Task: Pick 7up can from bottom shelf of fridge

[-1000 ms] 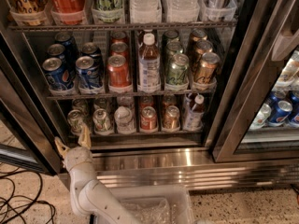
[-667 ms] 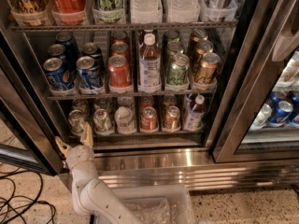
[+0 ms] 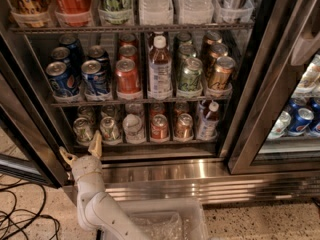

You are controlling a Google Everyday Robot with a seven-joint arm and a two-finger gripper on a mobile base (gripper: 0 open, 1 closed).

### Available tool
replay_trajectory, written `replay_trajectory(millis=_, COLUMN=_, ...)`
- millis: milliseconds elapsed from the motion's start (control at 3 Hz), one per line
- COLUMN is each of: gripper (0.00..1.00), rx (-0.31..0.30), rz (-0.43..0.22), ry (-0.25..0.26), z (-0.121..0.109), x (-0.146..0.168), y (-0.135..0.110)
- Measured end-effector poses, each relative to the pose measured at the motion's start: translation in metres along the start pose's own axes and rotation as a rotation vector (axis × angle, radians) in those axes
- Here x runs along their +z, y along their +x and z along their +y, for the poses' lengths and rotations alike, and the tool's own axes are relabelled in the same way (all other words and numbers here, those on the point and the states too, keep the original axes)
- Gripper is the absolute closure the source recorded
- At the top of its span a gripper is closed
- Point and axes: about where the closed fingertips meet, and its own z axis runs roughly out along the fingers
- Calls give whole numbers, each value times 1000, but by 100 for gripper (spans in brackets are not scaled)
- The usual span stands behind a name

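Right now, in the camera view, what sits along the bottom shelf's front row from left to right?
7up can → similar pale can → white container → red can → copper can → bottle. The gripper, open, sits just below the 7up can, before the bottom shelf.

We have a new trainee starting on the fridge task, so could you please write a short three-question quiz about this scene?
1. True or false: the gripper is closed around a can on the bottom shelf.
2. What stands at the right end of the bottom shelf's front row? A) a blue can B) a bottle C) a red cup
3. Fill in: the gripper hovers in front of the fridge, below the shelf's ____ end, near the 7up can.
Key: 1 false, it is open and holds nothing; 2 B, the bottle; 3 left.
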Motion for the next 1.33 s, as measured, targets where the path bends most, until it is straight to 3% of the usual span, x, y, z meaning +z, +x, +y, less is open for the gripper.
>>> replay_trajectory(millis=667, gripper=34, rx=0, rz=0, ry=3, z=-1, x=-2, y=-3)
replay_trajectory(millis=1333, gripper=32, rx=0, rz=0, ry=3, z=0, x=-8, y=-6)
